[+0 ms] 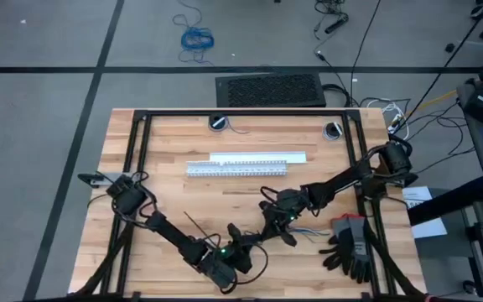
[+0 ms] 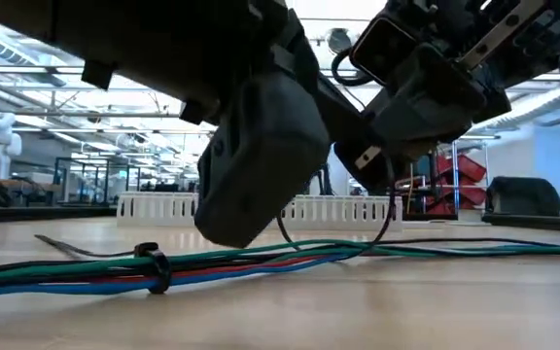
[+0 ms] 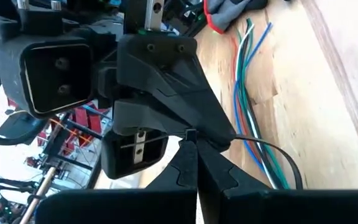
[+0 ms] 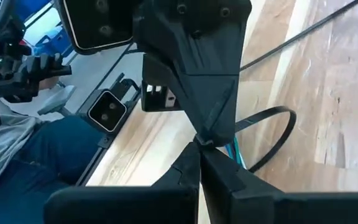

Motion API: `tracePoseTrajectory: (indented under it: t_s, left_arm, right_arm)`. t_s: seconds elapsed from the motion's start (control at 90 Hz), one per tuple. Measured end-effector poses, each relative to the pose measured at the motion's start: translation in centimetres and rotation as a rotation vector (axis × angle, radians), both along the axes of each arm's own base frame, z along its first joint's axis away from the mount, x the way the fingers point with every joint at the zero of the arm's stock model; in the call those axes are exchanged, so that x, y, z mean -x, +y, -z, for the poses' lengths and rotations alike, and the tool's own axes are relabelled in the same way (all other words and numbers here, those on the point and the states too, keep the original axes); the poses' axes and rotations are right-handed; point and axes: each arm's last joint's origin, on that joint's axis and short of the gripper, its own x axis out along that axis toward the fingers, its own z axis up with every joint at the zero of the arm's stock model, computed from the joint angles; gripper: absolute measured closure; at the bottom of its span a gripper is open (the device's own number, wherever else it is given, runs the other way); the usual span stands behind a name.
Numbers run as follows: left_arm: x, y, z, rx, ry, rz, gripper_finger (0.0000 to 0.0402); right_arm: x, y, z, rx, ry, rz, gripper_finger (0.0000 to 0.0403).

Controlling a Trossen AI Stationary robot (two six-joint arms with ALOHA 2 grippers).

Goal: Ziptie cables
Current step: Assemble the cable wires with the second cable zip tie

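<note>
Near the front edge of the table, the cables (image 2: 261, 261) lie flat on the wood, running between my two grippers with their loose ends splayed toward the gloves (image 1: 350, 247). One tie (image 2: 154, 267) is already cinched around the bundle, and a second ziptie (image 4: 272, 134) now stands as an open loop, not yet pulled tight; I cannot tell for sure from the wrist views whether it circles the wires or sits just beside them.

My left gripper (image 3: 196, 142) is clenched, fingertips pinched together on what looks like the head of that loop. My right gripper (image 4: 199, 144) meets it tip to tip, also pinched shut on the ziptie. Both hang just above the bundle.

I judge I'm in the threading step: tail through the head, loop formed. Next I need to pull the tail through while the other side holds the head steady, drawing the loop down snug on the wires without dragging the bundle sideways.

A spare strip (image 1: 193, 223) lies on the wood beside my left arm. Farther back sits the white slotted duct (image 1: 237, 169).
</note>
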Motion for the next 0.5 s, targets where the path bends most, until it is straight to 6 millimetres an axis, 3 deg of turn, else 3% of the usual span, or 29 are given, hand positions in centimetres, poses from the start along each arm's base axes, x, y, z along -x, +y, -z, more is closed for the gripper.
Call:
tracePoseTrajectory:
  t_s: [0.278, 0.5]
  left_arm:
    - [0.0, -0.01, 0.12, 0.001, 0.002, 0.002, 0.0402]
    - [0.07, -0.11, 0.26, 0.001, 0.009, 0.01, 0.0402]
  right_arm:
    - [0.21, 0.33, 0.29, 0.037, 0.016, -0.013, 0.0397]
    - [0.67, 0.78, 0.8, 0.097, 0.053, -0.035, 0.0334]
